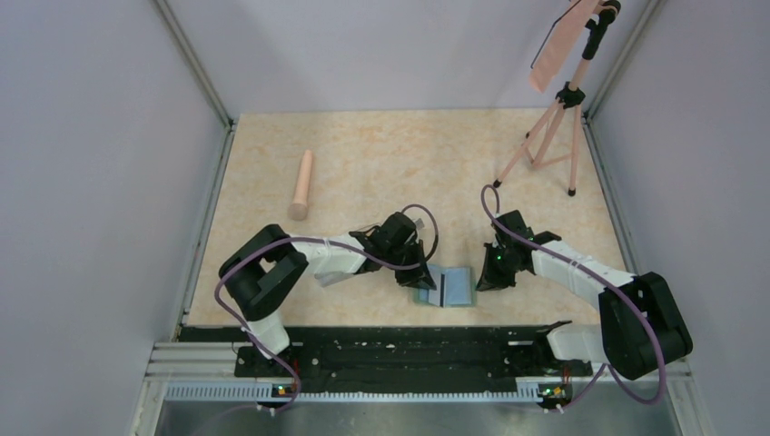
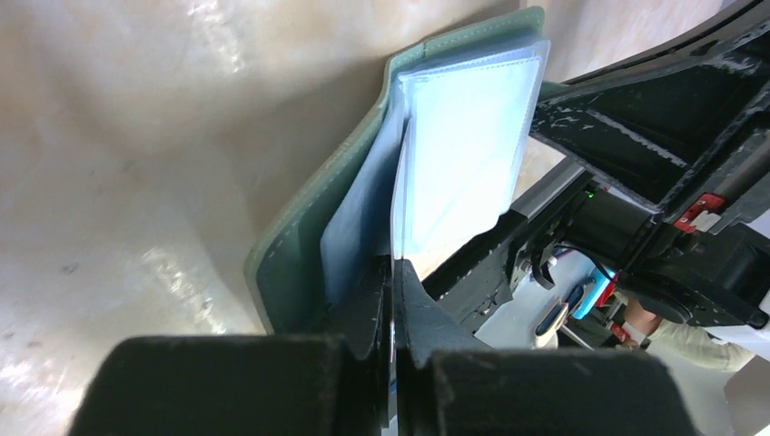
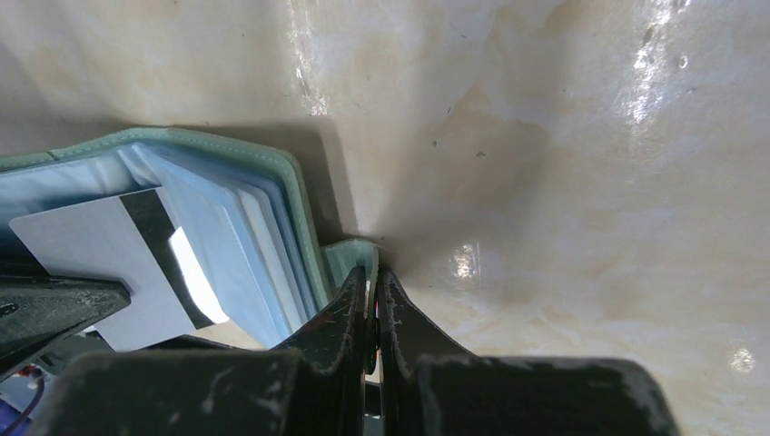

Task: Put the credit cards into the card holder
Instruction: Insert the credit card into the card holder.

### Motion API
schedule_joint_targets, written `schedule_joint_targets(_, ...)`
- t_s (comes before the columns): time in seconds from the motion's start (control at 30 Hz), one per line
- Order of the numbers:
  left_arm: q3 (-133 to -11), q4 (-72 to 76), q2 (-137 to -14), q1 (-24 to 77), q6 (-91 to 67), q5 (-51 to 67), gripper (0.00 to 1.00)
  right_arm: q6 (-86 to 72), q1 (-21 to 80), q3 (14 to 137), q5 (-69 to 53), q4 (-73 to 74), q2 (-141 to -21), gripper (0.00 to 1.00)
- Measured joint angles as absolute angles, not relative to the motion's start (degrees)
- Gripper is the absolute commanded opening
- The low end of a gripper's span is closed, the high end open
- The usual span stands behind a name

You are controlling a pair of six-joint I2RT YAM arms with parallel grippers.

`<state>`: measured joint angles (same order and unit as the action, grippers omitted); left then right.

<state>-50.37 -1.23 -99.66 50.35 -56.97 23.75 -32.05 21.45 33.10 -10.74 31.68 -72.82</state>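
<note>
Left fingers point(image 2: 368, 304) clamp black-striped credit card point(image 3: 95, 250) over open card holder point(image 3: 304, 204); right fingers point(image 3: 350, 313) pinch its snap tab point(image 3: 350, 254).

Your left arm point(image 1: 272, 272) and right arm point(image 1: 581, 268): white links, black joints, purple cables point(image 1: 218, 295). Left gripper point(image 2: 392, 272): black. Right gripper point(image 3: 372, 277): black, scuffed.

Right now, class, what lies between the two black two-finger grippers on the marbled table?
The open muted-green folding card holder lies between the left gripper and the right gripper, clearest in the top view.
</note>
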Motion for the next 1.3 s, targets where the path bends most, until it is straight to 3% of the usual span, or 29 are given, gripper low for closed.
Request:
schedule_joint_targets(0.83, -51.88, 7.07, -102.30, 49.93, -55.55, 28.49, 0.00, -32.08, 21.45, 33.12, -10.70, 31.75, -72.79, 0.00)
schedule_joint_targets(0.87, -51.86, 7.35, -102.32, 49.89, -55.57, 28.71, 0.00, -32.05, 21.45, 33.12, -10.68, 31.77, -72.75, 0.03)
schedule_joint_targets(1.0, -50.37, 11.14, -102.83, 49.52, -56.93, 29.36, 0.00, -31.86, 21.45, 33.26, -10.48, 32.95, -72.10, 0.34)
schedule_joint_targets(1.07, -49.39, 12.38, -103.04, 49.28, -57.49, 29.65, 0.00, -31.66, 21.41, 34.06, -10.35, 34.28, -71.61, 0.44)
schedule_joint_targets(1.17, -49.12, 12.84, -103.37, 48.73, -57.78, 30.24, 0.00, -31.33, 21.26, 35.70, -9.89, 36.29, -70.11, 0.48)
schedule_joint_targets(1.3, -49.19, 12.78, -103.42, 48.58, -57.12, 30.20, 0.00, -31.11, 21.23, 37.43, -9.69, 37.82, -67.66, 0.44)
